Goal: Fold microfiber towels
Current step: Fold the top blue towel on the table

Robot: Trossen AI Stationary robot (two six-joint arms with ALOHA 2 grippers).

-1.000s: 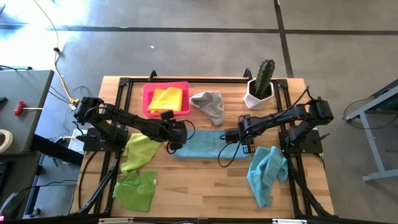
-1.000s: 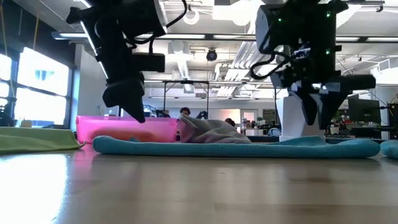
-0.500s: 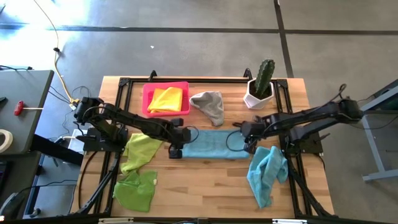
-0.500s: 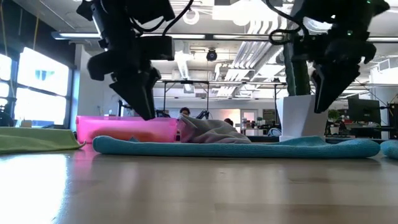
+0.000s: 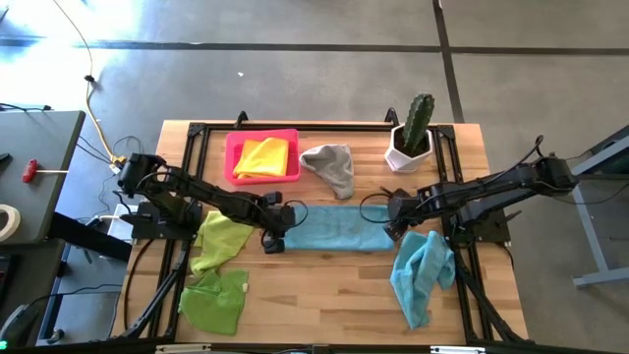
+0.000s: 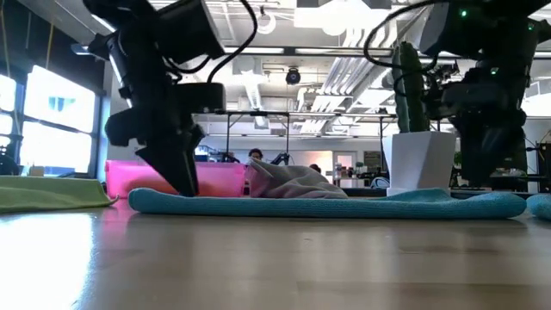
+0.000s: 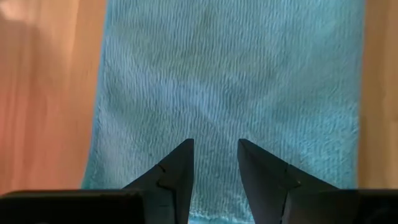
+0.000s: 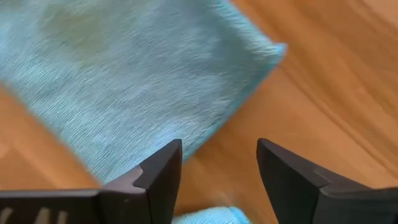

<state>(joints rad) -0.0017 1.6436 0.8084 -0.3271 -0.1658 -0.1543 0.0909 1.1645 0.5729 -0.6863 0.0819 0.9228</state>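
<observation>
Left gripper [image 5: 276,239] has dropped to the near-left end of the folded light blue towel [image 5: 334,229] at table centre, fingers slightly parted. Right gripper [image 5: 394,214] has lowered at its right end, fingers half open.

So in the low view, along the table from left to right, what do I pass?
Lime towel → pink tray → grey towel → white cactus pot; the long blue towel lies in front of the last three.
</observation>
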